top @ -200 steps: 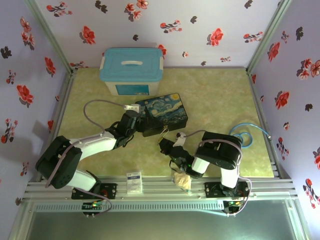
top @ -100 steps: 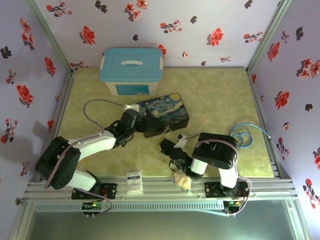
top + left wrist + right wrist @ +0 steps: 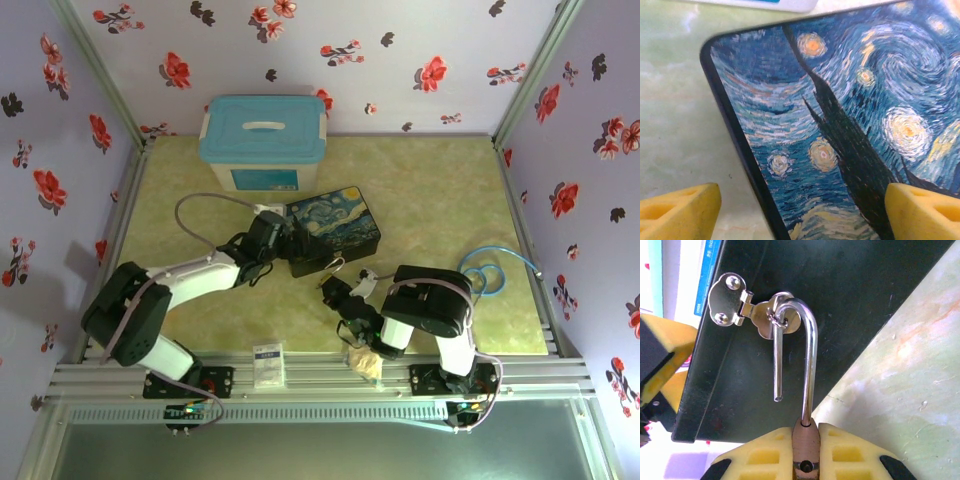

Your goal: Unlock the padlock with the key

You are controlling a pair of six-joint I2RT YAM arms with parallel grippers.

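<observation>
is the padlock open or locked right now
Open: on the padlock, the shackle's short leg hangs free outside the body, while the shackle is hooked through the box clasp.

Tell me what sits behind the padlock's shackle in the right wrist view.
The box's dark front wall and its silver clasp, whose ring the open shackle hooks through. The right gripper hides most of the padlock body.

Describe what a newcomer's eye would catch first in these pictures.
First, the dark box with a blue and yellow starry-night painting on its lid, central in the top view, with the open left tool over its left edge. Then, at the box's front, the small brass-coloured padlock with a thin silver U-shaped shackle: the right tool pinches its body, and the shackle, one end free, hangs through the ring of the silver metal clasp.
</observation>
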